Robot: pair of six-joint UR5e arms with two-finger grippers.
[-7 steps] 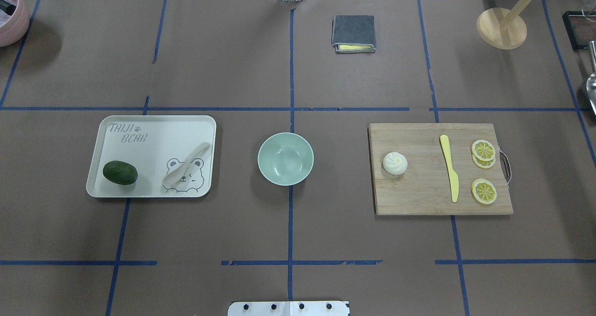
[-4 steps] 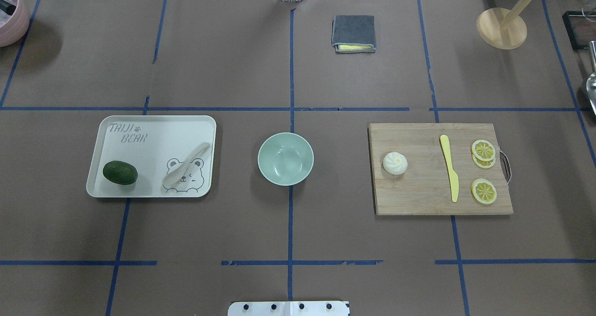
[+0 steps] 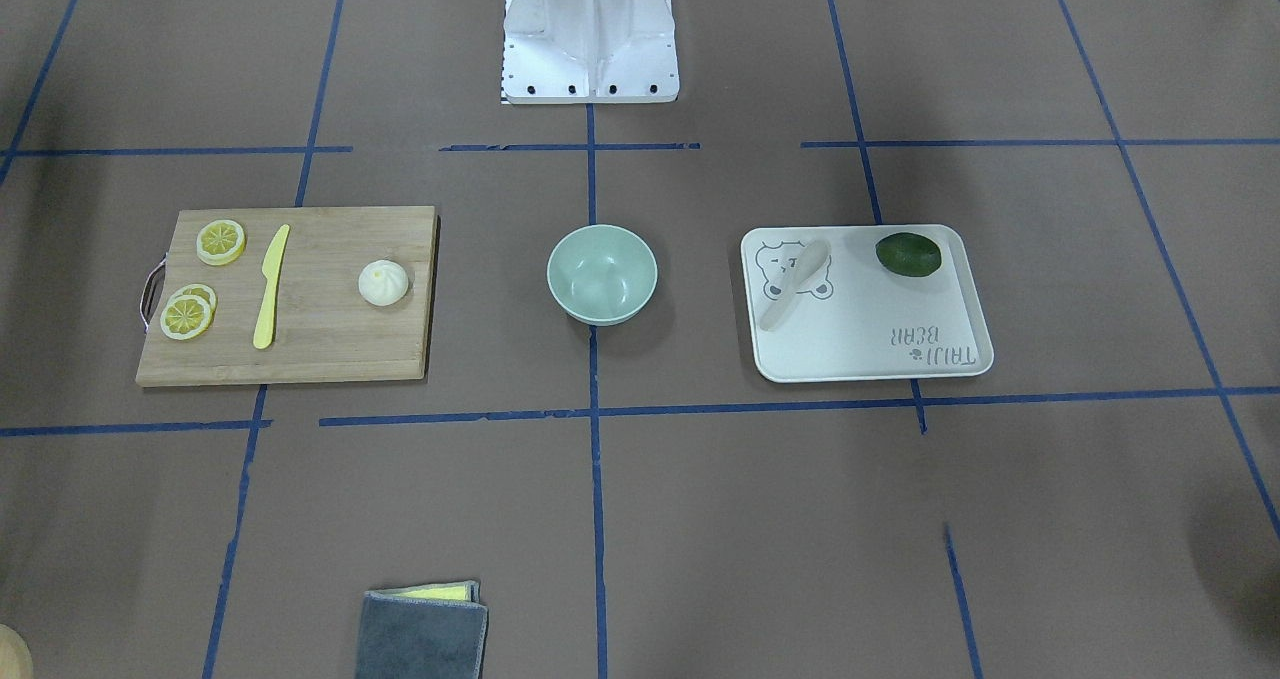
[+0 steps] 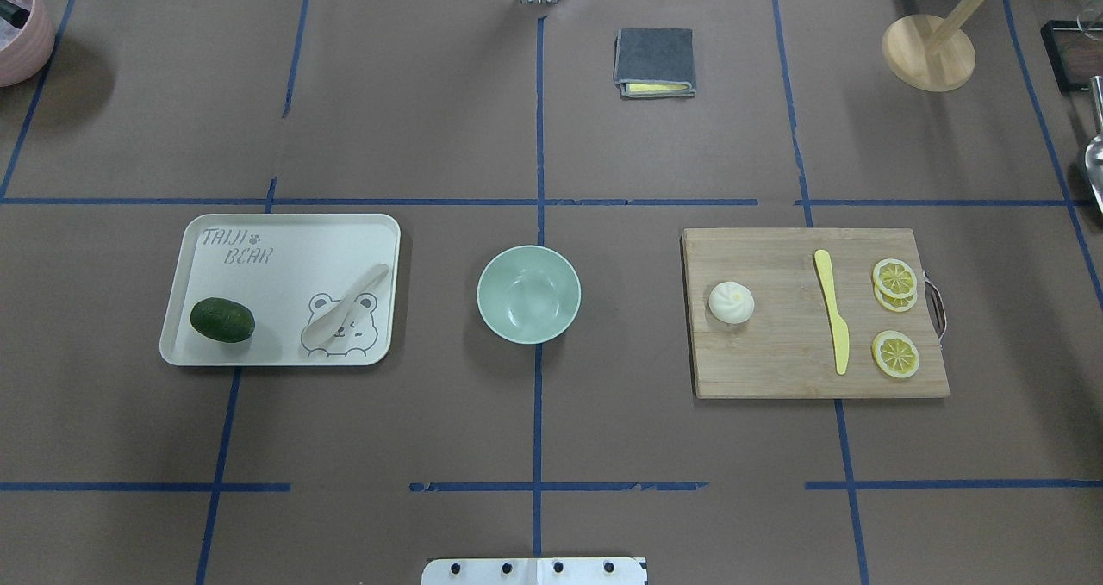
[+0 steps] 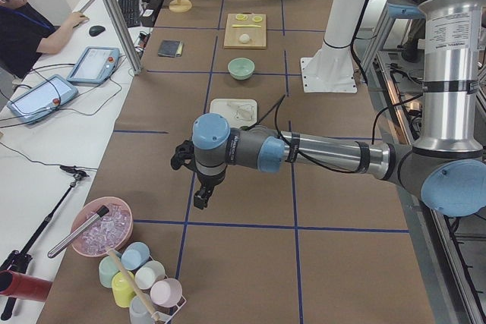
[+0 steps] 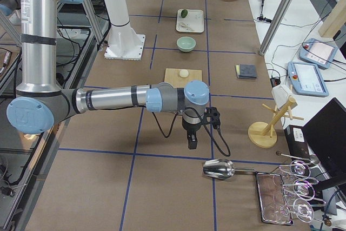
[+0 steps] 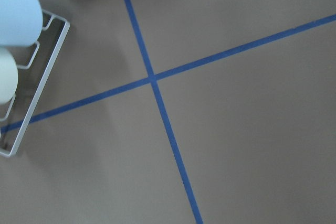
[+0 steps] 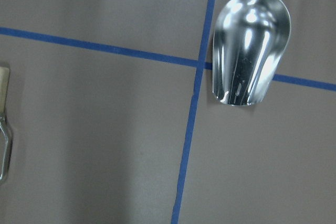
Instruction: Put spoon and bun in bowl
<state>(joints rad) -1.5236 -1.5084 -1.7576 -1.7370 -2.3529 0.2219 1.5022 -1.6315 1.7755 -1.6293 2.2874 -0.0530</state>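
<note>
The spoon (image 4: 345, 306) lies slantwise on the tray (image 4: 327, 240), on the side of the bowl (image 4: 528, 294) nearer the left end effector (image 5: 200, 199), while the bun (image 4: 731, 301) sits on the board (image 4: 775, 352) nearer the right end effector (image 6: 191, 142); I cannot tell how wide either one stands.

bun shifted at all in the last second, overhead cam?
No. The bun sits at the same spot on the cutting board, just as far from the yellow knife as a second ago.
</note>
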